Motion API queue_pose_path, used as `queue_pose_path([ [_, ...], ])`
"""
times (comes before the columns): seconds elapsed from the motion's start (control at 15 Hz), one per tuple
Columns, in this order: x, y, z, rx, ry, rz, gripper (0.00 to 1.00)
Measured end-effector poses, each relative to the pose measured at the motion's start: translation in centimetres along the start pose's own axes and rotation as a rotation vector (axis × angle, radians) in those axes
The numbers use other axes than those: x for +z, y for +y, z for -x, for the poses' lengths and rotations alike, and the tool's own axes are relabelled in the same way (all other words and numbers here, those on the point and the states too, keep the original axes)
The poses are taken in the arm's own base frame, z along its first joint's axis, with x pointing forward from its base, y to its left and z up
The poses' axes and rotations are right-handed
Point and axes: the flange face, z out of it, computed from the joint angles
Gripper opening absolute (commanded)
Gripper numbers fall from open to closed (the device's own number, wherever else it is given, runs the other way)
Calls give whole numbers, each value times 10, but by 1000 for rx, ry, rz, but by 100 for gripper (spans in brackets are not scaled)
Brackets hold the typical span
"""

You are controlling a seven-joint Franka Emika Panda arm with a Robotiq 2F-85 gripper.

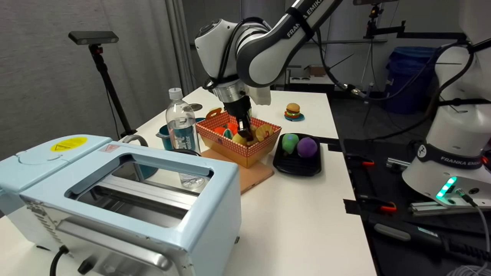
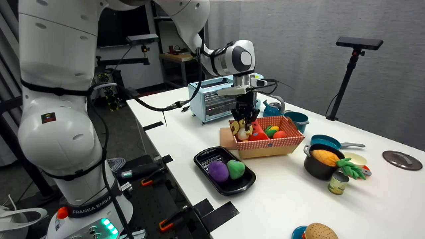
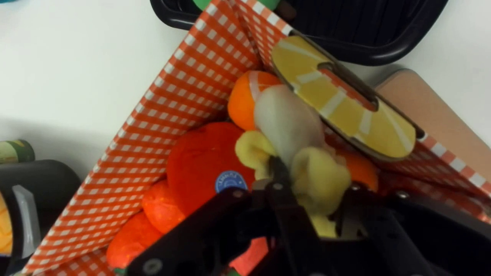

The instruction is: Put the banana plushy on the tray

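Note:
The banana plushy (image 3: 288,119) has a pale tip and yellow peel flaps. It lies among other toys inside the red-checked basket (image 3: 153,111), and it also shows in an exterior view (image 2: 243,134). My gripper (image 3: 315,182) reaches down into the basket with its fingers closed around the yellow part. The far fingertip is partly hidden by a peel flap. The gripper also shows in both exterior views (image 1: 244,128) (image 2: 245,121). The black tray (image 2: 229,190) stands beside the basket and holds a purple toy (image 2: 218,171) and a green toy (image 2: 236,169).
The basket rests on a wooden board (image 1: 264,174). A water bottle (image 1: 182,128) and a light-blue toaster oven (image 1: 215,188) stand nearby. A black pot (image 2: 318,167) with a pineapple toy, a can (image 2: 338,183) and a burger toy (image 2: 320,231) are on the table.

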Motion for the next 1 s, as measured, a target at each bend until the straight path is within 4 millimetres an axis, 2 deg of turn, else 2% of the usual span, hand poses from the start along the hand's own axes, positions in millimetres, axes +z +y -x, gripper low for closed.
queue_pose_path([
  [0.13,-1,1,-1,1,3,0,3],
  [0.2,-2,2,-1,3,6,0,1],
  [0.4,-9,8,-3,15,22,1,3],
  [1.0,-57,32,2,72,130,1,3],
])
